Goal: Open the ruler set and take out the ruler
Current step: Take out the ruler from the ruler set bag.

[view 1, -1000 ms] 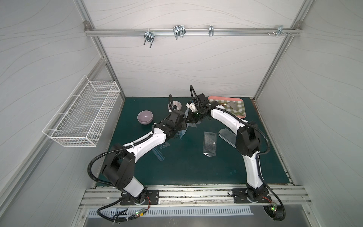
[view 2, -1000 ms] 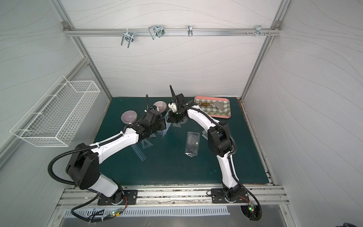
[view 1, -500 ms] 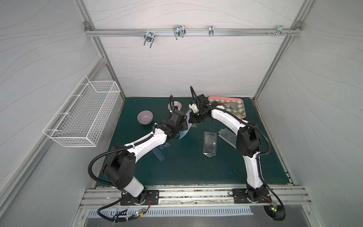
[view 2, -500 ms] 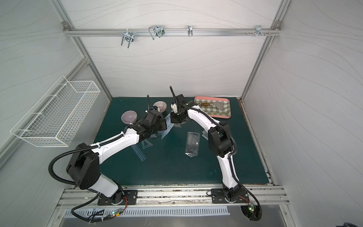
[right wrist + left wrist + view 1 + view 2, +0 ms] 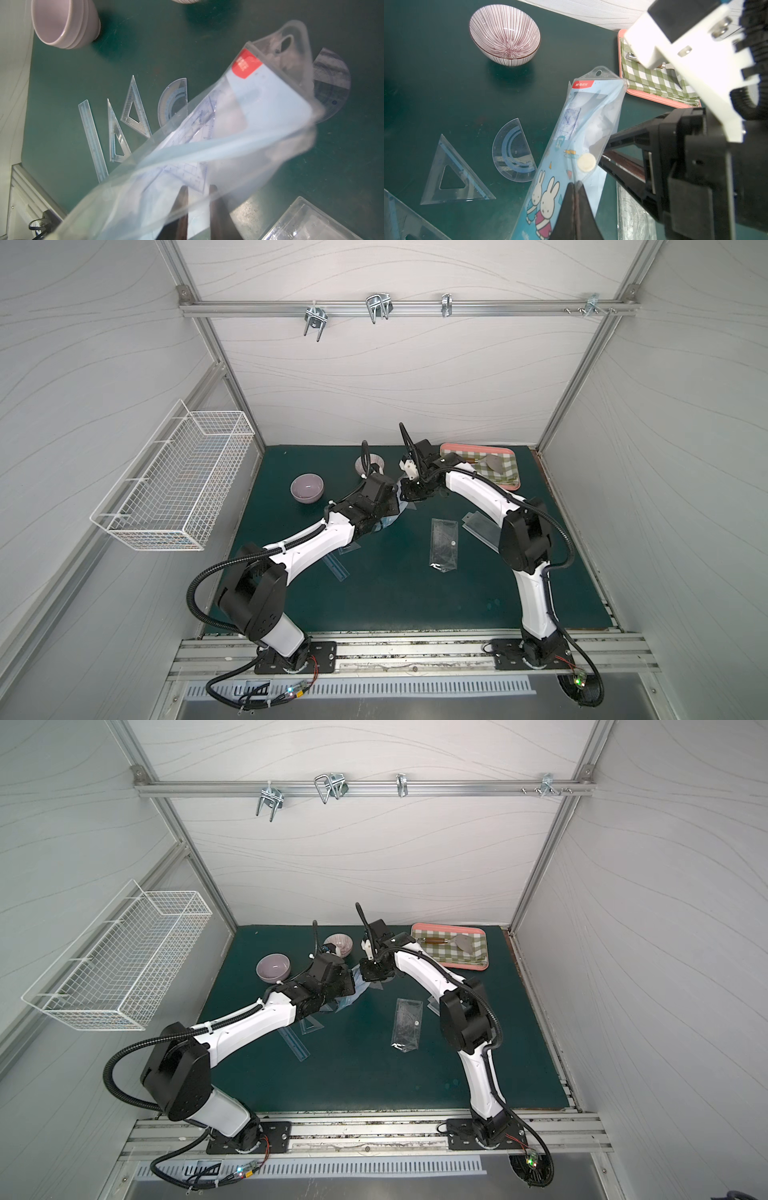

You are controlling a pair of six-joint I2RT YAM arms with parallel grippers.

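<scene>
The ruler set is a clear pouch with a blue rabbit card, held tilted above the green mat; it shows in both top views. My left gripper is shut on its lower edge. A clear graduated ruler still lies inside. My right gripper is at the pouch's open side, its fingers a small gap apart with pouch film draped over them. On the mat lie a straight ruler, two set squares and a protractor.
A lilac bowl and a striped bowl stand behind the arms. A pink tray with a checked cloth is at the back right. Two more clear pouches lie right of centre. A wire basket hangs on the left wall.
My right gripper's fingers have spread a little at the pouch. The left gripper keeps its hold, and both arms have barely shifted.
</scene>
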